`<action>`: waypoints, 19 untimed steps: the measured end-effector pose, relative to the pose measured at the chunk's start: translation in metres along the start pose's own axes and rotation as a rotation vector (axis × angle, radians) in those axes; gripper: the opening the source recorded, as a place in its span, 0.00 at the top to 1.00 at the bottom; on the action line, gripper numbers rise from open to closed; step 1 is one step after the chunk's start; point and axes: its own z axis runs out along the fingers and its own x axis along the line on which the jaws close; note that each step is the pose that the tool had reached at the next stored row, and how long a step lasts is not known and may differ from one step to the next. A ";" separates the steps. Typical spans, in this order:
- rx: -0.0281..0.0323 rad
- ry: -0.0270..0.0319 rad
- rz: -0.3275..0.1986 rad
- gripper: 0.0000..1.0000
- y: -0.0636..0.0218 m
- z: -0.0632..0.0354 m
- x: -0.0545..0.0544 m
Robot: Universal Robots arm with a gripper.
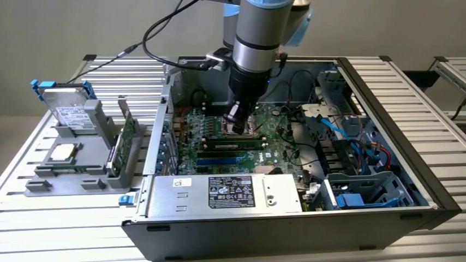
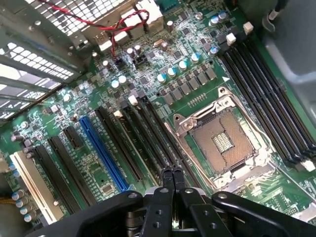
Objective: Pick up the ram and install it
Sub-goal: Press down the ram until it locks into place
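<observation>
In the exterior view the ram (image 1: pixel 233 145), a long narrow stick with black chips, stands on edge in a slot of the green motherboard (image 1: pixel 218 158) inside the open computer case. My gripper (image 1: pixel 237 126) hangs low in the case, just behind the ram, and whether it touches the ram I cannot tell. The wrist view has my gripper (image 2: pixel 173 174) shut, fingertips pressed together with nothing between them. It sits over the row of dark slots (image 2: pixel 148 143) beside the empty processor socket (image 2: pixel 222 140).
The case walls (image 1: pixel 378 109) and a power supply (image 1: pixel 226 194) ring the motherboard, with blue and black cables (image 1: pixel 328 125) at the exterior view's right. At the left a grey rack (image 1: pixel 73 164) holds a hard drive (image 1: pixel 69 114), a silver processor chip (image 1: pixel 64 152) and a tall green card (image 1: pixel 128 136).
</observation>
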 end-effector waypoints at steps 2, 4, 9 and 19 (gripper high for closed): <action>-0.0003 -0.0029 0.028 0.90 0.0000 0.0003 0.000; -0.0006 -0.0058 0.057 0.90 0.0000 0.0005 0.000; 0.0001 -0.0143 0.129 0.90 -0.0001 0.0016 0.000; 0.0058 -0.0338 0.269 0.90 -0.0004 0.0049 0.000</action>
